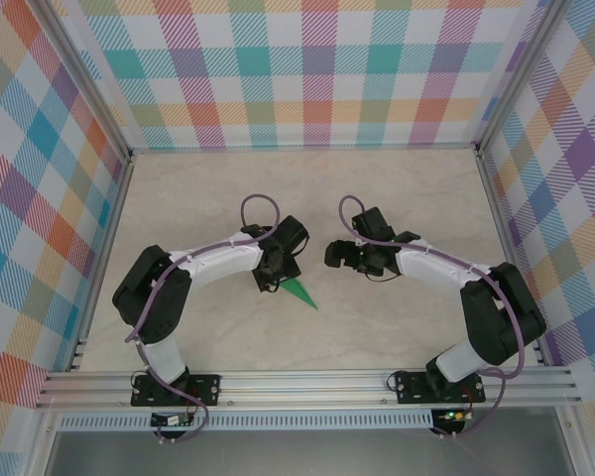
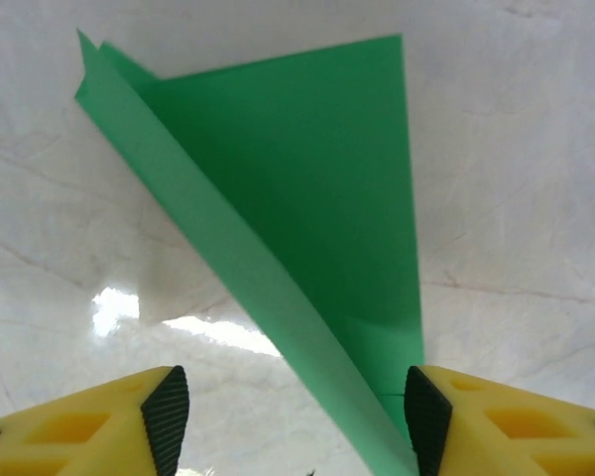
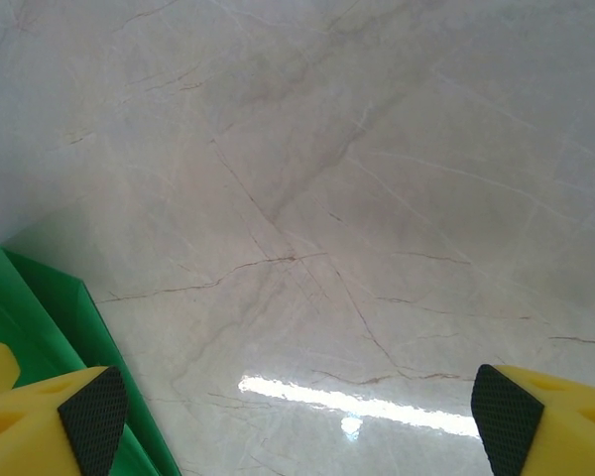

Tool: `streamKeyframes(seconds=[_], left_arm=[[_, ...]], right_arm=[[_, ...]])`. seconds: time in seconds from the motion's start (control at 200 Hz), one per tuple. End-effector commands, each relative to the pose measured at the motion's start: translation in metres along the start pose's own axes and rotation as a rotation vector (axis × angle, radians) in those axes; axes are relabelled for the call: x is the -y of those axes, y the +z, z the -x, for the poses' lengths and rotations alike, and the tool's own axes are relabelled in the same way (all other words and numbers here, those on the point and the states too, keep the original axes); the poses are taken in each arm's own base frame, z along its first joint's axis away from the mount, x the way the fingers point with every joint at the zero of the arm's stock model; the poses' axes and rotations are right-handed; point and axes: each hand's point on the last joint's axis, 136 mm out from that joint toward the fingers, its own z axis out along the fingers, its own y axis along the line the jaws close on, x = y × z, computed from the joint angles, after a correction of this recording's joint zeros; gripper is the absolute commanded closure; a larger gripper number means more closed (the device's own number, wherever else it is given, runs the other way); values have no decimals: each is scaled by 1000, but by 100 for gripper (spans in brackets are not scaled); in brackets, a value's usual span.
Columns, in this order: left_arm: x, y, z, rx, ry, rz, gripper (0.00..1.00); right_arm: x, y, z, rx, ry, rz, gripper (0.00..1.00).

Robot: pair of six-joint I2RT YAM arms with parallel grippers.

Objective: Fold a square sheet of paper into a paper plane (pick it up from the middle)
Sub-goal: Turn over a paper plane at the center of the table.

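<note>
Since the paper plane (image 1: pixel 299 292) already lies folded into a slim dart on the worktop (image 1: pixel 407 198), what seems left is a last tidying of its creases or a clean let-go. In the top view it rests just at 5 o'clock of the left pincer (image 2: pixel 290 421), nose aimed toward 4 o'clock. From the left wrist, its wide tail spreads toward 12 o'clock and its narrow end runs down to 5 o'clock, just beside one black pad (image 2: pixel 423 416); the other pad stands clear at 7 o'clock. So the left pincer is partly open and grips nothing that I can make out. The right pincer (image 3: pixel 297 416) is spread wide and empty, hovering over bare worktop with a green edge at its 8 o'clock.

To do this well, I would lift straight off without dragging the pad along the paper, since so thin a sheet likely slides and buckles easily. The paper is matte, bright green and sharply creased, with one flap standing up along the centre fold. The worktop is pale, glossy and stone-veined, so the dart may skid.
</note>
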Motion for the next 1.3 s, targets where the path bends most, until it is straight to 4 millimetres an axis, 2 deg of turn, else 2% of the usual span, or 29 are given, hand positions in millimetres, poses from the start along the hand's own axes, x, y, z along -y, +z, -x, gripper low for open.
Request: streamKeyframes(seconds=[0.0, 0.215, 0.36, 0.6, 0.725, 0.835, 1.03, 1.09, 1.295], left_arm=[[-2, -12, -9, -6, -30, -30, 46], [-5, -9, -8, 7, -39, -17, 66], [-4, -3, -10, -3, -39, -13, 72], [-4, 3, -10, -9, -42, -4, 76], [-4, 1, -7, 4, -36, -2, 88], [5, -15, 2, 40, -3, -41, 97], [40, -66, 20, 121, 131, -218, 97], [52, -77, 23, 127, 179, -294, 97], [76, -81, 24, 78, 259, -524, 98]], right_arm=[[-1, 0, -3, -19, 15, 12, 8], [-1, 1, -3, -27, 17, 6, 9], [-1, 2, -2, -28, 18, 5, 9], [1, 3, -4, -34, 19, -2, 9], [0, 1, -3, -33, 22, 0, 9], [-2, -5, 1, -17, 19, -3, 9], [-7, -29, 13, 48, 33, 6, 9], [-8, -37, 17, 72, 46, 14, 9], [-19, -63, 29, 123, 75, 64, 10]])
